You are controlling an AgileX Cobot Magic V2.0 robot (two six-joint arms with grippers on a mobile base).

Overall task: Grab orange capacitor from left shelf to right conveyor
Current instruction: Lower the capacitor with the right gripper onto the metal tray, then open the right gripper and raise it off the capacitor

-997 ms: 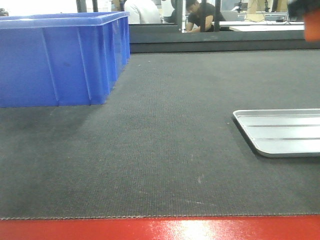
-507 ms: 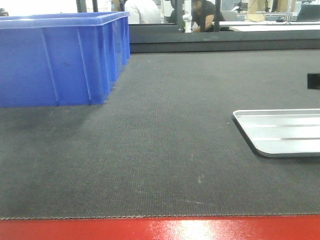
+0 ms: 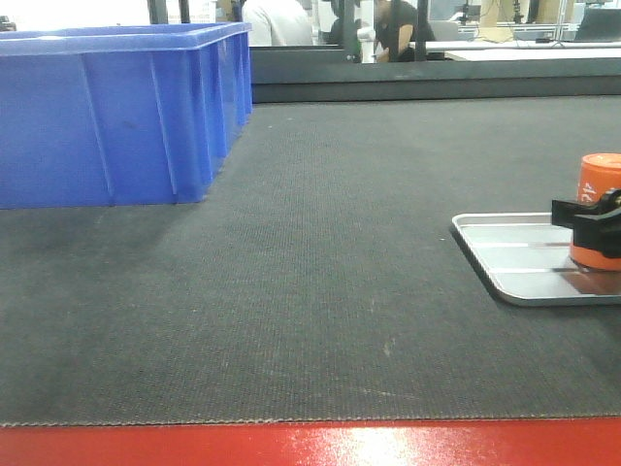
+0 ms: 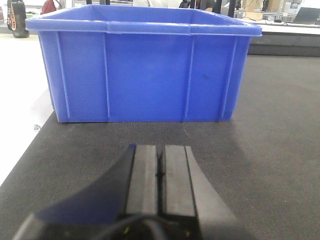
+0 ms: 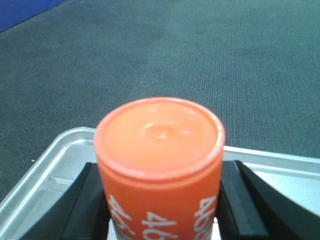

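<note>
The right gripper is clamped on the orange capacitor, its black fingers pressed against both sides of the cylinder, whose flat top faces the wrist camera and whose side shows white "46" lettering. The capacitor stands upright in the shallow silver metal tray on the right conveyor, near the tray's right side as the front view shows it; whether its base touches the tray floor cannot be told. From the front only a dark finger of the gripper crosses the orange body. The left gripper hangs over the dark belt with its two pads pressed together and nothing between them, facing the blue plastic crate, which sits on the belt's far left. The belt's red front edge runs along the bottom of the front view.
</note>
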